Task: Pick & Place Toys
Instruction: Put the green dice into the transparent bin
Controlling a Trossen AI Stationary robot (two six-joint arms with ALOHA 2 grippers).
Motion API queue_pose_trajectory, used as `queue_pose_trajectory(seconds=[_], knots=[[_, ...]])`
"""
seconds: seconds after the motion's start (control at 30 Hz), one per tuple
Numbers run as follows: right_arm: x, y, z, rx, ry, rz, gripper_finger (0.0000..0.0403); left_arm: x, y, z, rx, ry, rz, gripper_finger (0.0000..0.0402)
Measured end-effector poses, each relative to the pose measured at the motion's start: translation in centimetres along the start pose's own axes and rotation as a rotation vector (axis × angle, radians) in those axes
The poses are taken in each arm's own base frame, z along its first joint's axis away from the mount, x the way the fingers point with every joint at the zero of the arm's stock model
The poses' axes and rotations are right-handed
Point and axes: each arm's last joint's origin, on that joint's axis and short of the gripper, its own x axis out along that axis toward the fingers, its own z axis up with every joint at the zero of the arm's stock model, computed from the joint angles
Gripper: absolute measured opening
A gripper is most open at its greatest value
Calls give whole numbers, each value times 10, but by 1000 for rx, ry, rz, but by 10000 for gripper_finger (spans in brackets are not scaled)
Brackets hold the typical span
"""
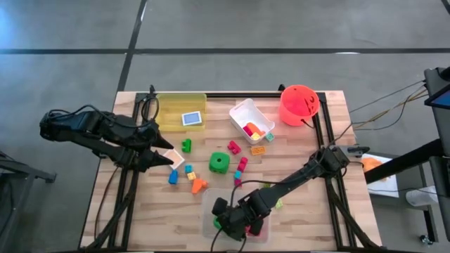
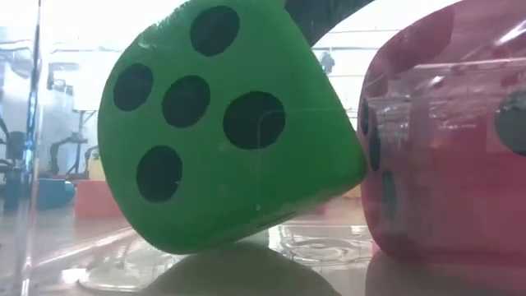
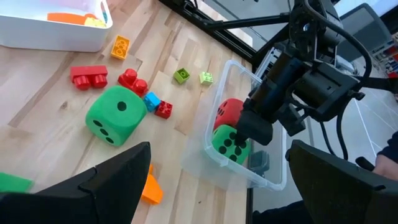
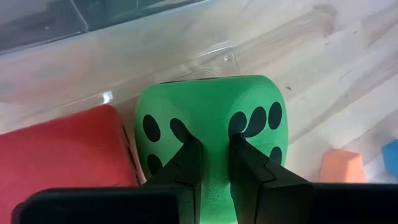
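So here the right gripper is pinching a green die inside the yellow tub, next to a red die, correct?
Not quite: the tub is the clear tub, not the yellow one. The left wrist view shows the right gripper pinching the green die inside it, next to the red die; the right wrist view shows the pinch up close.

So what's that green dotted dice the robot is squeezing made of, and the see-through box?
The green dice looks like soft foam with a matte skin: the right gripper pinches a fold of it between nearly shut fingers, and its corners are rounded. The clear tub looks like hard, glossy plastic: you can see through its walls, and its rim and floor shine. That is judged by look alone.
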Motion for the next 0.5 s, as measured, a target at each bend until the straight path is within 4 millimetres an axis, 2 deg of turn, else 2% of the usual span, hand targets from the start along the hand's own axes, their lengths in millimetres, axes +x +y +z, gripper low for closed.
queue_pose_trajectory(seconds=[0.33,0.4,0.5], knots=[[-3,-1,4,61,-14,-9,47,0,0,0,0,3,2,369],[-4,-1,4,83,-20,-7,80,0,0,0,0,4,3,369],[-5,-2,5,91,-25,-9,150,0,0,0,0,5,4,369]])
